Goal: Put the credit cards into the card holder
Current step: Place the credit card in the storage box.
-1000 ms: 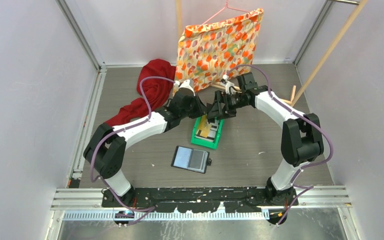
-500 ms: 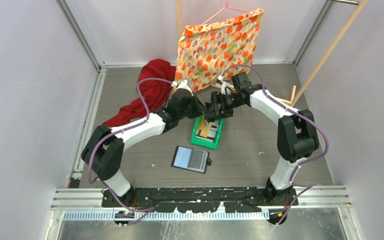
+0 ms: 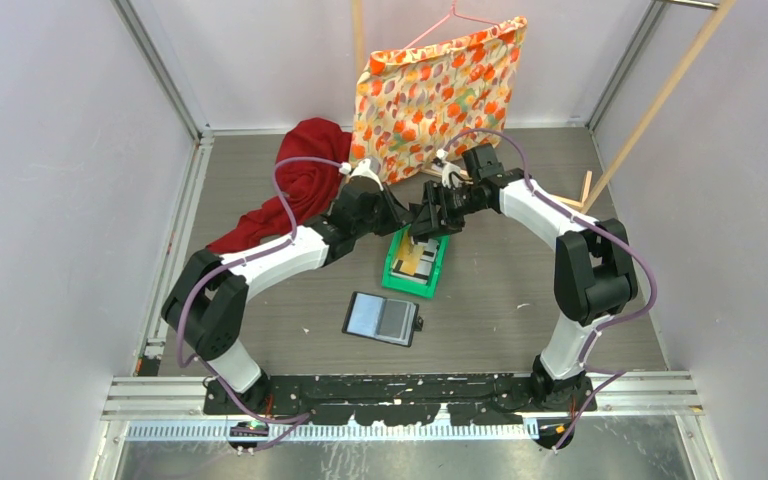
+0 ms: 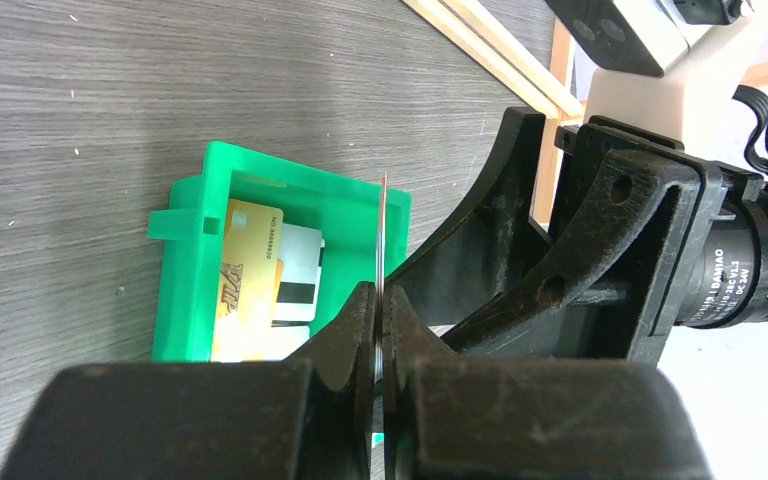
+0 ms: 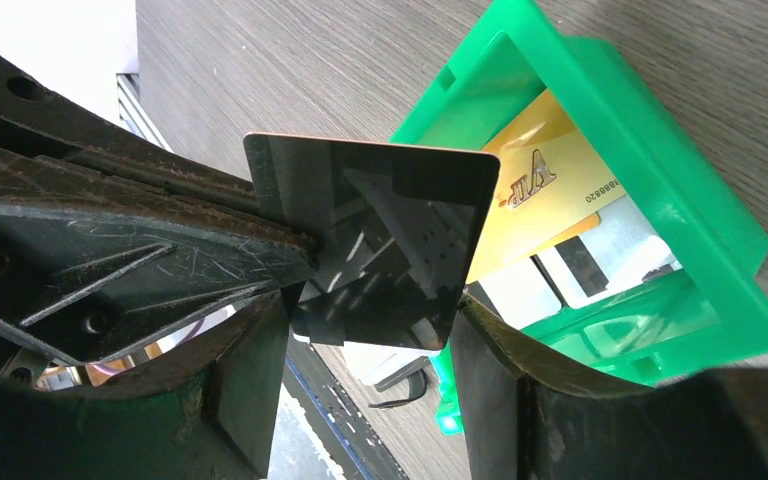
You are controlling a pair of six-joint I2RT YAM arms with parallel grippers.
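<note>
Pale walls [image 3: 60,200] close in a grey wood-grain table [image 3: 540,300], with both arm bases at the near edge. Taking the midpoint between the bases as the dial's centre, the card holder [image 3: 382,318] lies nearest at 12 o'clock. It is open flat with its shiny pocket pages up, and no card shows in it. Just past it, a shade toward 1 o'clock, sits the green tray [image 3: 410,291]. Over the tray's far end the two grippers meet nose to nose. Farther back, a red cloth [image 3: 305,185] is heaped at 11 o'clock and a flowered cloth [image 3: 435,90] hangs at 12.

The step in hand looks like a hand-over of one card, lifted clear of the tray. The left gripper [image 4: 381,300] is clamped tight on the dark card [image 4: 384,230]. The right gripper [image 5: 372,305] stands with its jaws apart, straddling that card's two side edges. They have just closed on those edges and now hold the card. The next move likely calls for the left jaws to let go. The card can then be carried back toward 6 o'clock and slid into a pocket.

From overhead the card is hidden between the black fingers. The left wrist view shows it only edge-on, a thin line, with a yellow-gold card [image 4: 245,270] and a white card [image 4: 298,280] in the tray below. The right wrist view alone shows its glossy dark face.
</note>
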